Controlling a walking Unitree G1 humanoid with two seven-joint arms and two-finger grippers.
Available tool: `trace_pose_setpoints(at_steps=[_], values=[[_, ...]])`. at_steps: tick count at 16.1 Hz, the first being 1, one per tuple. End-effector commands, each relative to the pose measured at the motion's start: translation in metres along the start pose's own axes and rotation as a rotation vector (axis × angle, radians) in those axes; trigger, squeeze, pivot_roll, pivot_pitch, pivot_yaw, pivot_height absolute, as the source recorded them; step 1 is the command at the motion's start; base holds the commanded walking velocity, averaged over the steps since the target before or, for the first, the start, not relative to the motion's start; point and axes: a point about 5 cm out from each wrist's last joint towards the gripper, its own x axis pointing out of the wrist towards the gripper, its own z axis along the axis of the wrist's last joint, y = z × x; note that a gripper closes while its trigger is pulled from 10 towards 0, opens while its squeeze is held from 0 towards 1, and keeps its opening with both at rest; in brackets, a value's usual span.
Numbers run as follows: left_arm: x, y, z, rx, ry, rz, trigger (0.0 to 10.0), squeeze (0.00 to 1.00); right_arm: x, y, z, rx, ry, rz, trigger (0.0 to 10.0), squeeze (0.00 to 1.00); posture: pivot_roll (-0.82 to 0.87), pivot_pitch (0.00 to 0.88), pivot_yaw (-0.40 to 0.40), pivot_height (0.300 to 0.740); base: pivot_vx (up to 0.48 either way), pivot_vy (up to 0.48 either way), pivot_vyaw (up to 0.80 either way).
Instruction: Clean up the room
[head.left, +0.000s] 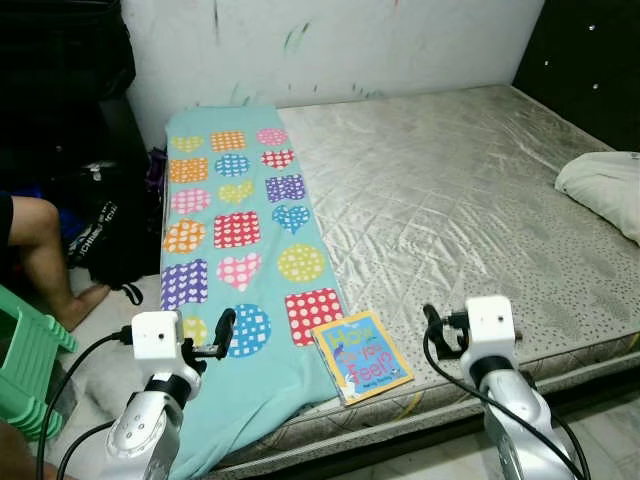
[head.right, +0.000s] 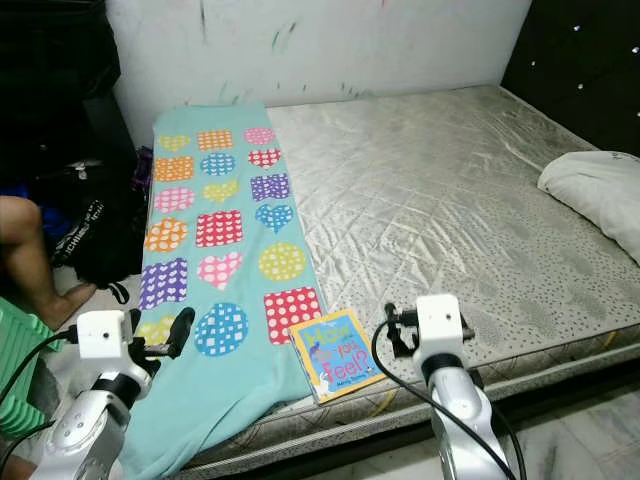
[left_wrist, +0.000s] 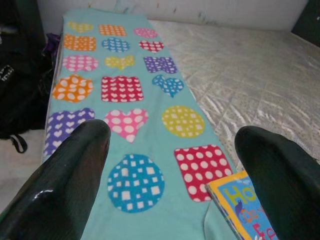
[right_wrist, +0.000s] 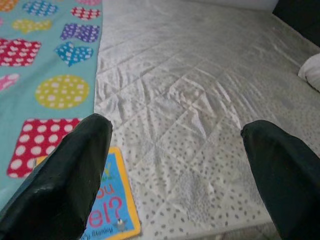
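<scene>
A small picture book (head.left: 362, 355) lies flat at the near edge of the mattress (head.left: 470, 210), its left side just touching or slightly over the border of the teal blanket (head.left: 235, 250) with coloured dotted shapes. The book sits between the two arms, and its long axis runs from near to far, turned a little so the far end leans left. The left gripper (left_wrist: 175, 175) hangs above the near part of the blanket with its fingers spread wide apart and nothing between them; the book is to its right and slightly nearer. The right gripper (right_wrist: 180, 175) is also spread open and empty, above the bare mattress, with the book to its left and near. In the head views the right wrist looks closer to the book, so I judge the right arm could best take it. A white pillow (head.left: 605, 190) rests at the far right, and a person's leg (head.left: 45, 260) is at the left beside a black bag (head.left: 110, 230).
</scene>
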Motion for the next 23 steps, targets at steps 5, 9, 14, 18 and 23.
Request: trace_pose_setpoints(at_steps=[5,9,14,18,23], values=[[-0.001,-0.002,0.001,0.013,0.025,0.004,10.0,0.0,-0.004,0.002,0.005,-0.038,0.012,0.017,10.0,0.0,-0.12,0.03,-0.003,0.74,0.0,0.0,0.0],[-0.014,-0.002,-0.006,0.022,0.071,0.011,10.0,0.0,-0.02,0.005,-0.008,-0.094,0.11,0.06,10.0,0.0,-0.12,0.083,-0.007,0.74,0.0,0.0,0.0],[-0.031,-0.002,-0.013,0.013,0.116,0.028,10.0,0.0,-0.05,-0.001,-0.016,-0.106,0.176,0.078,10.0,0.0,-0.13,0.174,-0.025,0.74,0.0,0.0,0.0],[-0.046,-0.006,-0.016,-0.001,0.148,0.039,10.0,0.0,-0.068,-0.003,-0.016,-0.123,0.217,0.1,10.0,0.0,-0.14,0.225,-0.04,0.74,0.0,0.0,0.0],[-0.057,-0.004,-0.016,0.002,0.178,0.046,10.0,0.0,-0.084,-0.003,-0.013,-0.118,0.248,0.106,10.0,0.0,-0.14,0.267,-0.034,0.74,0.0,0.0,0.0]])
